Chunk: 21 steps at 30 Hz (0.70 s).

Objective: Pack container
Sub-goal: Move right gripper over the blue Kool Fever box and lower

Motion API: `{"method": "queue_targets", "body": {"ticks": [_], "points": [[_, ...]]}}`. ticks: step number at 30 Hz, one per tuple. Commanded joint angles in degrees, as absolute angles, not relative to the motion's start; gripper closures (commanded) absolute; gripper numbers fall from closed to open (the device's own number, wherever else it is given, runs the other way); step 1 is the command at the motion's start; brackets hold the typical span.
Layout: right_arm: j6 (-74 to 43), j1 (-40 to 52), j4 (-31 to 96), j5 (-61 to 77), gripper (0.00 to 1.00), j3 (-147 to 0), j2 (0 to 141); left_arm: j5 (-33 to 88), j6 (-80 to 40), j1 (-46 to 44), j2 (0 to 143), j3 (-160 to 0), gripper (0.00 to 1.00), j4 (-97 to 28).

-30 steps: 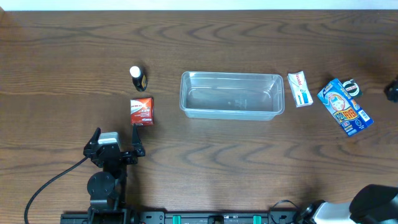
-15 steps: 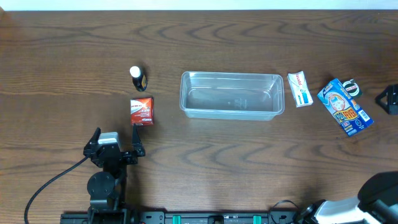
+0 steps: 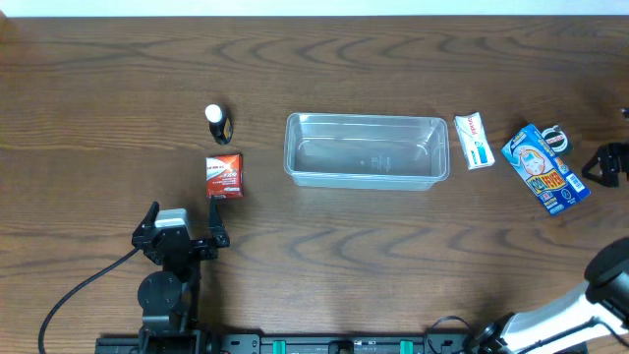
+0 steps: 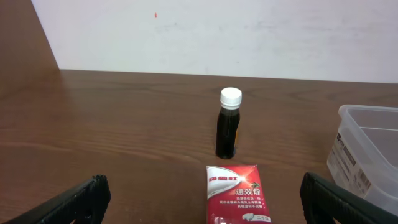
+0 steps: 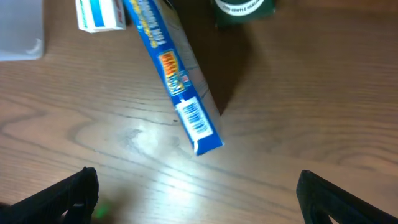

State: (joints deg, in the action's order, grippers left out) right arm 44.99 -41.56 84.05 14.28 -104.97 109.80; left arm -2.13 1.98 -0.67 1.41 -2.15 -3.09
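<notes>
The worktop (image 3: 393, 256) is dark brown with wavy wood grain. The container (image 3: 366, 117) is clear. The bottle (image 4: 227, 127) is dark, its cap white. The red packet (image 4: 237, 193) carries white letters; the blue packet (image 3: 545, 169) has orange print.

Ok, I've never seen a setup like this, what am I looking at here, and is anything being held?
Two robot arms sit at a wooden table, each ending in a two-finger gripper. One picture looks down from above; the other two come from wrist cameras, so the black shapes in their bottom corners are fingers. The left gripper and right gripper are open, holding nothing. On the table: an empty clear container, a dark bottle with white cap, a red packet, a small white box, a blue box and a dark round item beside it.
</notes>
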Motion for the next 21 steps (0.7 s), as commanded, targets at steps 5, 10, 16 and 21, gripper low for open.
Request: {"method": "queue_targets", "body": {"ticks": [5, 10, 16, 21], "points": [[46.41, -41.56, 82.96, 13.41, 0.01, -105.62, 113.56, -3.25, 2.79, -0.69, 1.48, -0.25, 0.02, -3.95], [47.44, -40.97, 82.91, 14.22, 0.05, -105.65, 113.54, -3.22, 2.79, -0.69, 1.45, -0.25, 0.02, -3.95], [48.56, -35.42, 82.7, 14.68, 0.12, -105.65, 113.56, -3.22, 2.79, -0.69, 1.48, -0.25, 0.02, -3.95], [48.56, -27.05, 78.7, 2.76, 0.02, -105.62, 113.56, -3.22, 2.79, -0.69, 1.48, -0.25, 0.02, -3.95]]}}
